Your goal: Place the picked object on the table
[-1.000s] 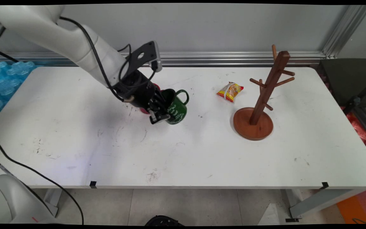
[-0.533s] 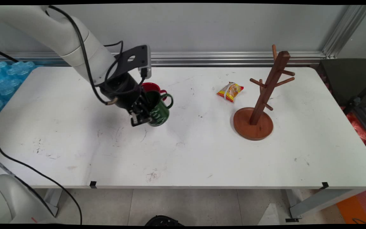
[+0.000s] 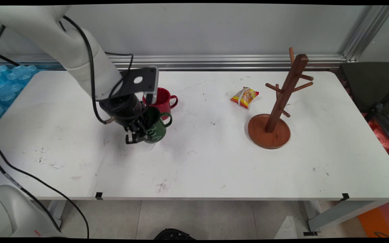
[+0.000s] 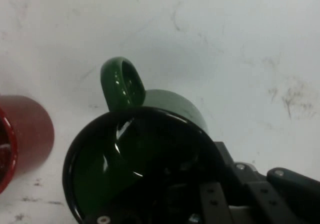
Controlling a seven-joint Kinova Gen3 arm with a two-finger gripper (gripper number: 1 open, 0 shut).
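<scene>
The black two-finger gripper (image 3: 135,136) is clamped on the rim of a dark green ceramic mug with white lettering (image 3: 155,130), one finger inside it, one outside; the mug hangs tilted just above the white table (image 3: 214,162), left of centre, its mouth turned up and toward the arm, its handle pointing to the right; a red ceramic mug (image 3: 160,98) stands upright just behind it; well to the right lie a yellow-and-red snack packet (image 3: 244,97) and a brown wooden mug tree (image 3: 275,111).
</scene>
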